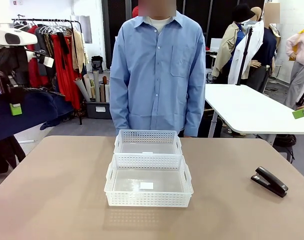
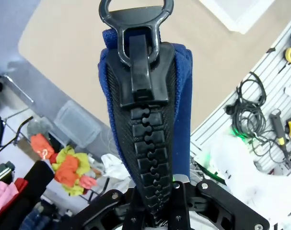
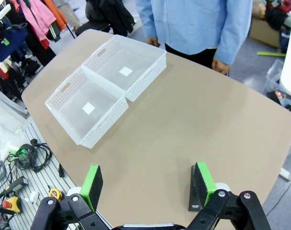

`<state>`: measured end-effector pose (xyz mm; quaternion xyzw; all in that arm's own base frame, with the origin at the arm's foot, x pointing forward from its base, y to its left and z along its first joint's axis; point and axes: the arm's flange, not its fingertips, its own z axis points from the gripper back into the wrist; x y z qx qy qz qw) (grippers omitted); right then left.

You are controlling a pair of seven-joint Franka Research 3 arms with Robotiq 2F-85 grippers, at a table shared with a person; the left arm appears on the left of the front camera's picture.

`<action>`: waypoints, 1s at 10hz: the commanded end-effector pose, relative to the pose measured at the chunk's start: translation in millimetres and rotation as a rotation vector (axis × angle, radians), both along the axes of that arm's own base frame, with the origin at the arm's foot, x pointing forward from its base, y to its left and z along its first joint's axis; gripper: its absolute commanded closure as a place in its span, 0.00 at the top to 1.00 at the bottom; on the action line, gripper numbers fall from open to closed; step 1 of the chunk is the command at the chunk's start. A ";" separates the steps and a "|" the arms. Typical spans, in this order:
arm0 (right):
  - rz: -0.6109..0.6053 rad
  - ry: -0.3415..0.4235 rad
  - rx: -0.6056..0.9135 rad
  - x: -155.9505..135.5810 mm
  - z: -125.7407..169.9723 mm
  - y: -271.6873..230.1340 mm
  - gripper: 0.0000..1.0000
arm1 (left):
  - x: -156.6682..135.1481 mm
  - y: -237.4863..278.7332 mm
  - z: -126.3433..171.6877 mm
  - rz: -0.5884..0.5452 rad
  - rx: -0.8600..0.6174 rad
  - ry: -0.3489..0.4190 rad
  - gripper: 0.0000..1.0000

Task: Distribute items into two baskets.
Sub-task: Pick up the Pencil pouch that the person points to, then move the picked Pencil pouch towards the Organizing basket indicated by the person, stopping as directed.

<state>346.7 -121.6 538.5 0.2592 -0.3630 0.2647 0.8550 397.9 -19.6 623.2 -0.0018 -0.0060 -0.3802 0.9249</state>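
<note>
The left end effector [image 2: 157,191] is pressed together on the lower end of a dark navy soft fabric zip pouch [image 2: 146,124] and holds it upright, clear of the tan bench [image 1: 56,190], with the chunky black zip and its ring pull at the top. Two white perforated plastic baskets sit touching end to end at the middle of the bench, both empty: one white basket [image 1: 148,198] on the robot's side and the other white basket [image 1: 147,136] close to the far edge, where a person in a blue shirt [image 1: 159,75] stands. A small black stapler [image 1: 270,181] lies by itself near the bench's right edge, well apart from the baskets. The right end effector [image 3: 147,184] hangs above the bench with its green pads spread wide and nothing between them. The step in hand looks like delivering the pouch. Next, the left arm should carry it over one basket, lower it inside the walls, and let go. The right arm could then take the stapler to the other basket.
</note>
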 end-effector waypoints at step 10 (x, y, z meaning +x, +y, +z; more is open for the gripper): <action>0.018 -0.030 0.020 2.1 1.2 -1.0 1.00 | 0.0 0.0 0.0 0.000 0.000 0.000 0.00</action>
